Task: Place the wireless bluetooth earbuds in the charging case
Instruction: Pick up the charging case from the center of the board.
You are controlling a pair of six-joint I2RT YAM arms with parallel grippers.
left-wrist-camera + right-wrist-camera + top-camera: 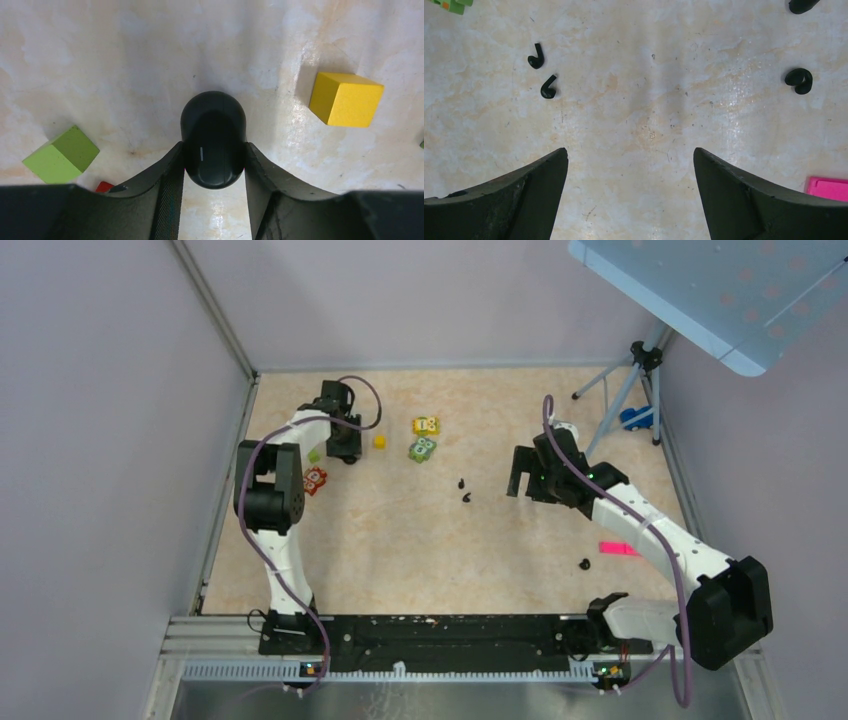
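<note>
A: How's the task going?

B: Barely starting. Left gripper [214, 146] is clamping the charging case [212, 115] nr the far-left corner. Lid's looking shut, I think.

A: Earbuds?

B: Both earbuds [536, 56] are lying loose mid-table, close together, neither in the case. Right gripper [629, 150] is hovering twd the right edge, fingers apart, holding nothing.

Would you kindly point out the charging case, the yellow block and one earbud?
charging case [213, 135], left wrist view, domed top.
yellow block [345, 100], left wrist view, its middle.
earbud [547, 92], right wrist view, rounded head.
</note>
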